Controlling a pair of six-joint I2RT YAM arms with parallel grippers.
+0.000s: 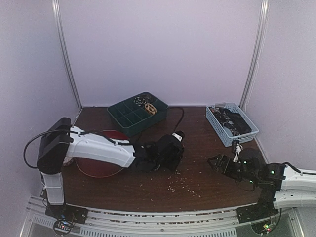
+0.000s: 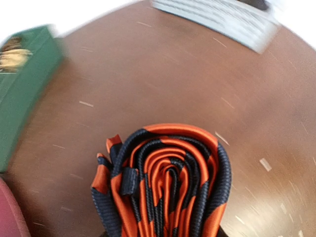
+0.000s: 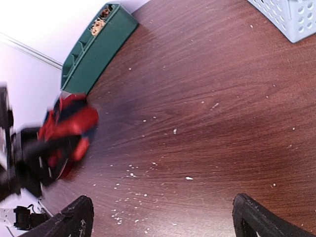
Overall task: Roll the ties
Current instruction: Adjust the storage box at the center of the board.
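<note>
The striped tie (image 2: 163, 182) runs off the bottom edge of the left wrist view, its lower part unseen; there the green tray (image 2: 22, 94) and the basket (image 2: 232, 19) are smeared and cropped; from the right wrist, that tie and the left gripper (image 3: 61, 145) clamped on it are one blur; the right gripper (image 3: 163, 202) shows only cropped finger ends; overhead, the basket's contents are too small to name.

Green tray (image 1: 140, 127), blue basket (image 1: 217, 128) and red plate (image 1: 96, 167) rest on table (image 1: 197, 163).
</note>
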